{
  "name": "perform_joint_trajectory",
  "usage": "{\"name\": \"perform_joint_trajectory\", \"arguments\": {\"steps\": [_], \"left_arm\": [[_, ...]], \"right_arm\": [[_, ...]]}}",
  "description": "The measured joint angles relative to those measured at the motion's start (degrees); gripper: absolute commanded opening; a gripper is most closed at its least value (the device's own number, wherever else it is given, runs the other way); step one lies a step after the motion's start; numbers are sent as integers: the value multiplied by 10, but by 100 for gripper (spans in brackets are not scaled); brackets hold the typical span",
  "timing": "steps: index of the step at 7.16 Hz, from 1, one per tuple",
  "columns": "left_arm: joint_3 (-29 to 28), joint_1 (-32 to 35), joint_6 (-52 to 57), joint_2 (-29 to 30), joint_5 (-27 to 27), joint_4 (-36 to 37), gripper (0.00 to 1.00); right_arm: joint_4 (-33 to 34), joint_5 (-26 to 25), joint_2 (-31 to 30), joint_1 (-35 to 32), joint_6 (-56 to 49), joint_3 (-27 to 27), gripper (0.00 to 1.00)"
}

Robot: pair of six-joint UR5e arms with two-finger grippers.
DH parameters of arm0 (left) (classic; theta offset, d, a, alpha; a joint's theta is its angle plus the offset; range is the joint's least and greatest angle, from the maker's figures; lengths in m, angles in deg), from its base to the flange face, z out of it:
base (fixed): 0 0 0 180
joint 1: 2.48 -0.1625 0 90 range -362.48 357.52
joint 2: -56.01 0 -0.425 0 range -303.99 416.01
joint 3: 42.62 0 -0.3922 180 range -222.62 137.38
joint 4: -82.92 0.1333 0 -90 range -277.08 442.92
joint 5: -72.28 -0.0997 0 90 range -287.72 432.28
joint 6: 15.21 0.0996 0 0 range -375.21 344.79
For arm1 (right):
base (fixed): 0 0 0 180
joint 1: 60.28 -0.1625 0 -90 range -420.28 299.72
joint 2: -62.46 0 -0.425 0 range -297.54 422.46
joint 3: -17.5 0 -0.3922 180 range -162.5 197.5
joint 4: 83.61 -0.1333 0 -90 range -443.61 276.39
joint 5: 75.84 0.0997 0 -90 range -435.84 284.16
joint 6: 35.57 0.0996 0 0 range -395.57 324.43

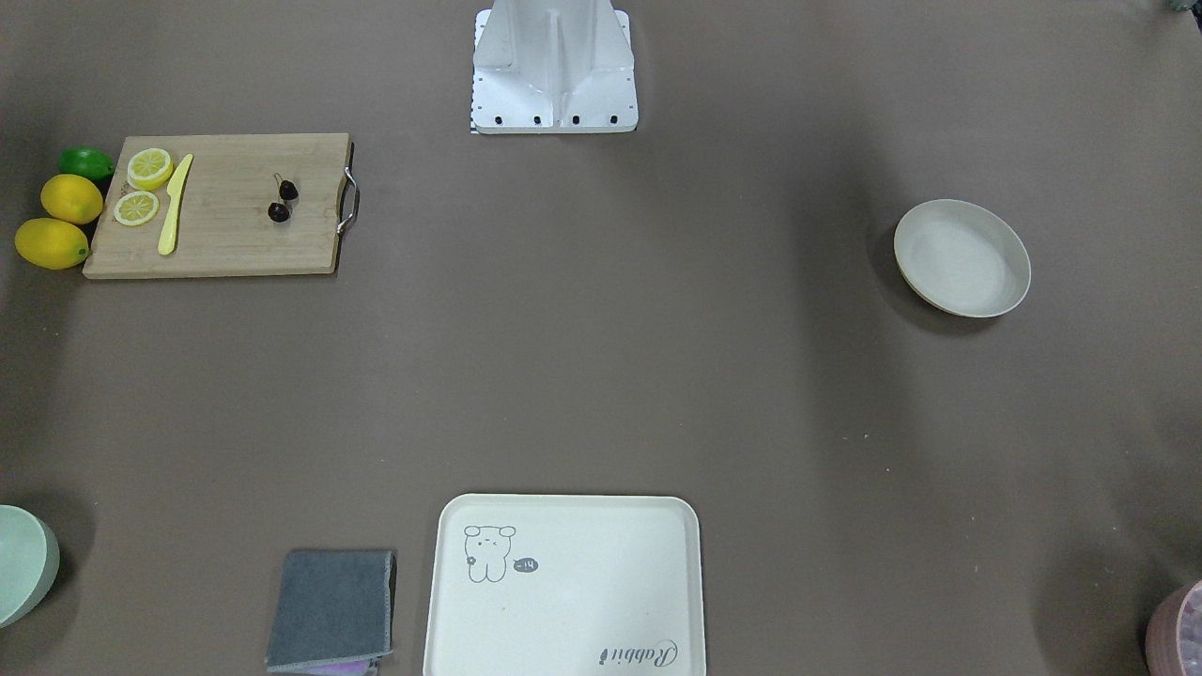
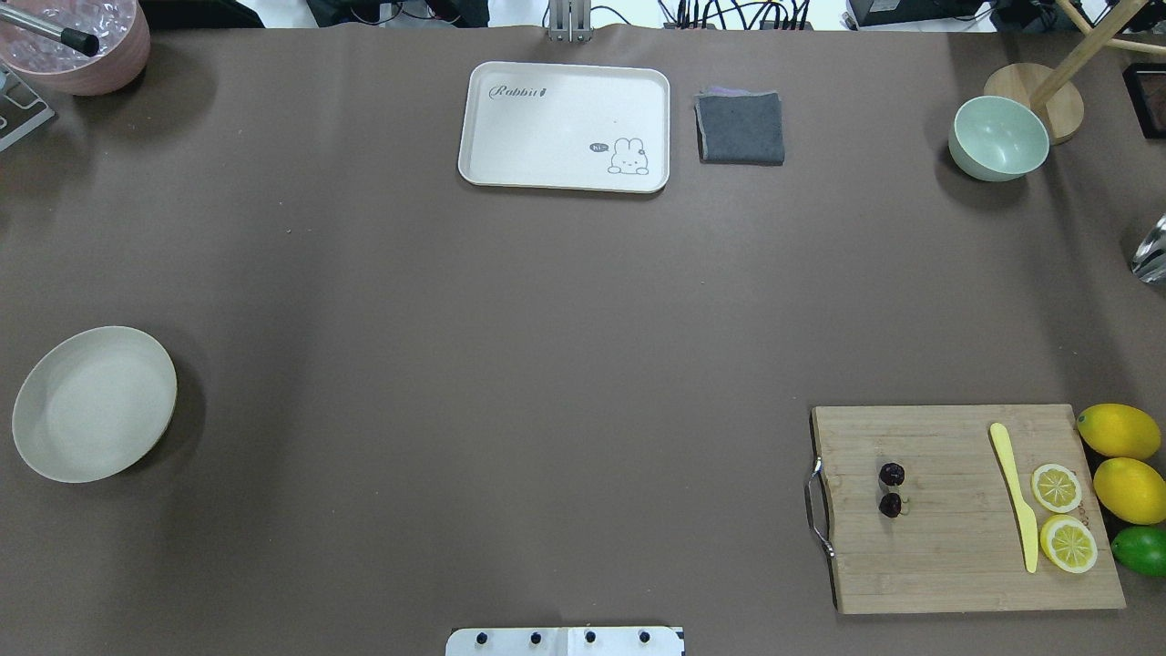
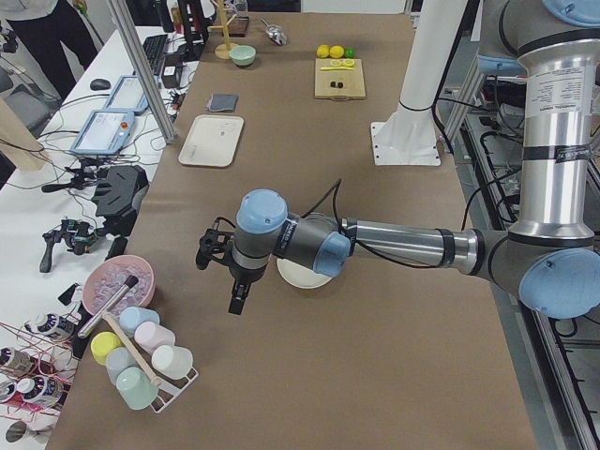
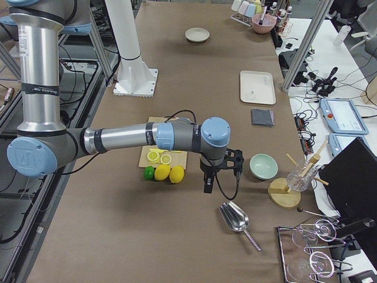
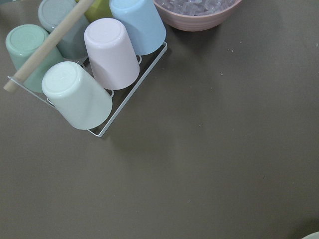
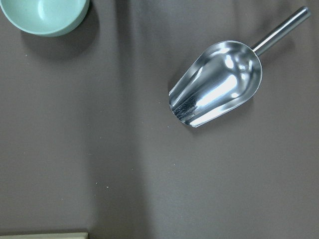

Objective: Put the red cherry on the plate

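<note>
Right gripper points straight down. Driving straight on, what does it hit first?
Likely bare table, between the lemons and the metal scoop; the right gripper depth is unclear from the side view.

Setting is reading as a robotics lab: the left arm [image 3: 403, 246] and the right arm [image 4: 123, 137], both jointed industrial units, are reaching over a long brown-covered counter [image 3: 375, 375] beside a white bolted pedestal [image 3: 427, 66]. Side benches are carrying teach pendants [image 3: 101, 130] and tangled cables [image 2: 720, 11], with an aluminium framing post [image 3: 142, 70] standing at the edge. A person [image 3: 42, 28] is standing at the far bench.

R claw [image 4: 207, 188] nr scoop [image 4: 235, 218], bowl [image 4: 263, 165]
</note>
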Motion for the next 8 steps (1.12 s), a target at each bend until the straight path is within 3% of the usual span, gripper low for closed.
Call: {"name": "perform_joint_trajectory", "arguments": {"steps": [8], "left_arm": [[-5,-2,0,-19,11,8,98]], "right_arm": [[0,1,2,-8,2,10,100]]}}
